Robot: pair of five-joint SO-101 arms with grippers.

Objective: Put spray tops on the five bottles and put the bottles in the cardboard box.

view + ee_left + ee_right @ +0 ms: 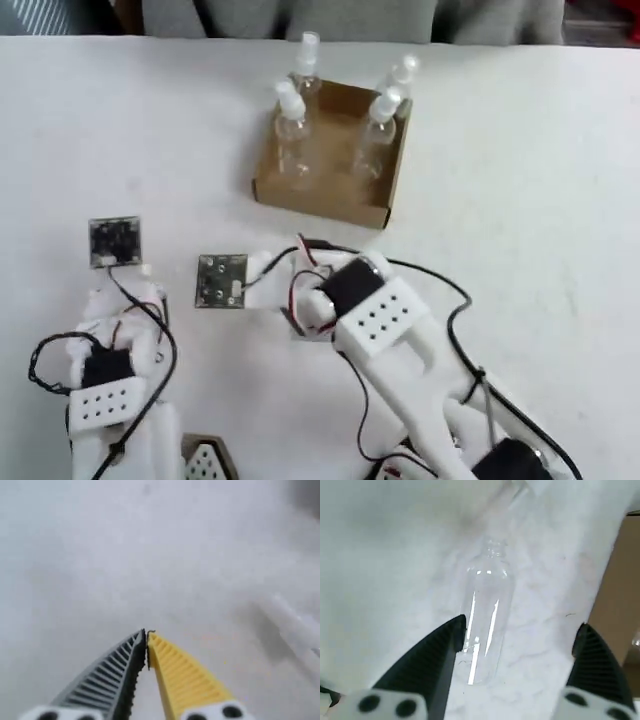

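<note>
Here, an uncapped bottle (485, 605) is framed between the right gripper's (521, 630) parted fingers, while the left gripper's (146, 636) are pressed together.

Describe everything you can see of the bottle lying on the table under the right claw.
The bottle is clear plastic and looks empty. It has a rounded shoulder and a narrow open neck with nothing fitted on it. It lies on its side on the white table, outside the cardboard box. The open right claw straddles its lower half. Whether the nearer finger touches its side cannot be told.
</note>
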